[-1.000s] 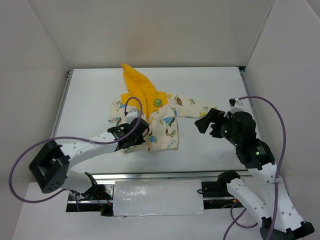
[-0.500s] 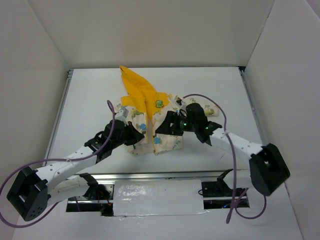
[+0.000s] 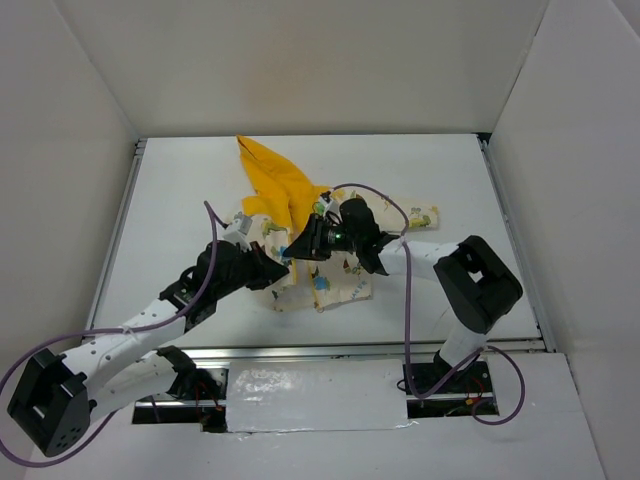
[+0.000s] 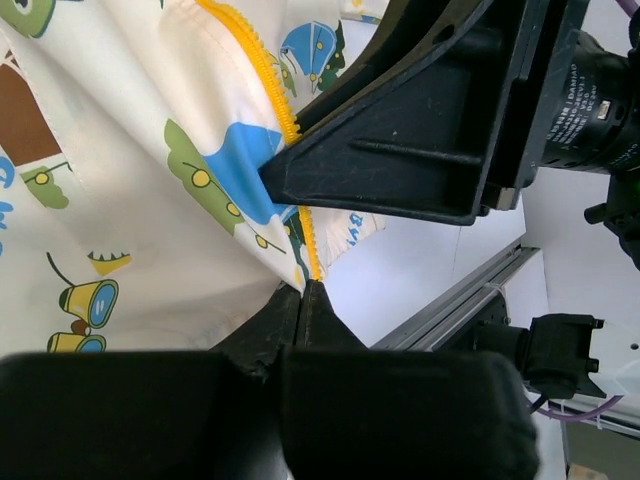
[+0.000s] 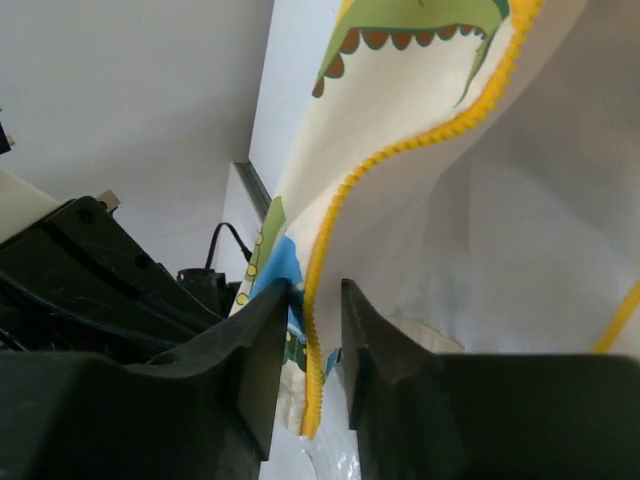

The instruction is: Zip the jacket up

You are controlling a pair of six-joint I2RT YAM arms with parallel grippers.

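Observation:
The jacket [image 3: 338, 282], cream with cartoon prints, lies bunched at mid-table, its yellow hood [image 3: 275, 185] pointing to the back left. My left gripper [image 3: 283, 270] is shut on the jacket's lower front corner, pinching the bottom end of the yellow zipper strip [image 4: 262, 70] at its fingertips [image 4: 303, 290]. My right gripper [image 3: 297, 248] hovers right beside it. Its jaws stand narrowly apart around the zipper edge [image 5: 400, 150], which hangs in the gap [image 5: 315, 290] against one finger and clear of the other. The right gripper's finger [image 4: 400, 165] fills the upper right of the left wrist view.
The white table [image 3: 180, 200] is boxed in by white walls at the back and both sides. A metal rail [image 3: 300, 350] runs along the near edge. One jacket sleeve [image 3: 420, 217] lies stretched out to the right. Purple cables loop over both arms.
My right arm swung in from the right side to the jacket's front, and its jaws narrowed around the zipper edge. The left arm rose with the hem.

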